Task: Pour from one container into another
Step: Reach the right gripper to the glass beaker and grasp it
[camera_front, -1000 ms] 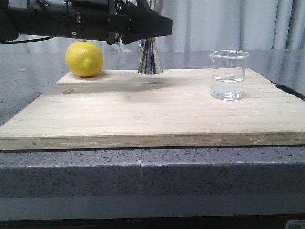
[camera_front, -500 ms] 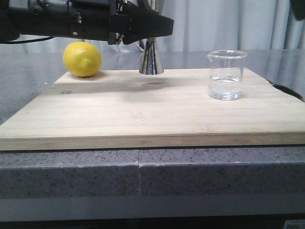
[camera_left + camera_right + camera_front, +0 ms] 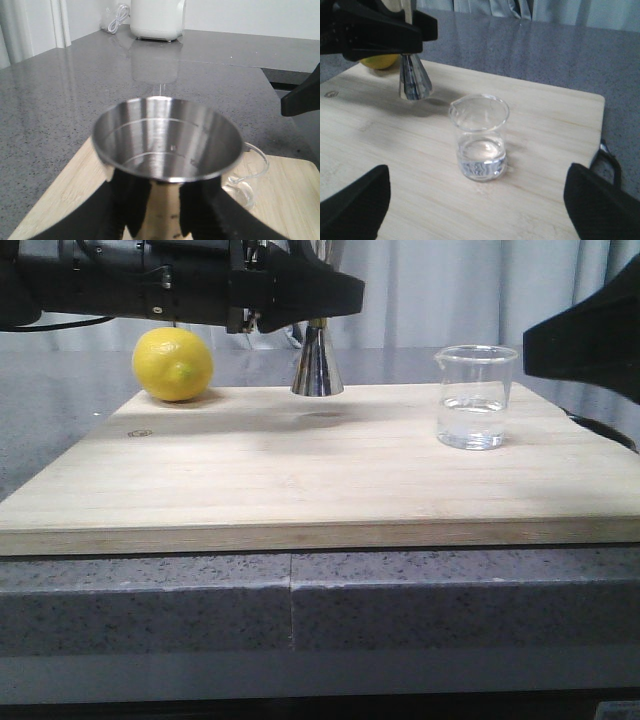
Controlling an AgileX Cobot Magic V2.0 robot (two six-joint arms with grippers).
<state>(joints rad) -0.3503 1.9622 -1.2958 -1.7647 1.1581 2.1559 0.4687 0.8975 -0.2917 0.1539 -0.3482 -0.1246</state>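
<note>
No readable text, brand or number anywhere. Beaker [image 3: 479,142]: faint white marks near base, illegible. Jigger [image 3: 167,150]: fine fill lines and tiny stamped marks on inner wall, too blurred to read. Small round mark on cutting board [image 3: 142,432], below lemon [image 3: 172,364], undecipherable.

A small glass beaker [image 3: 479,136] with a little water stands on the wooden board [image 3: 395,165]. The right gripper's [image 3: 475,205] two dark fingers [image 3: 355,202] sit wide apart, not touching it. Farther off, a black gripper [image 3: 380,30] holds the shiny jigger [image 3: 414,77] beside a lemon [image 3: 379,61].
</note>
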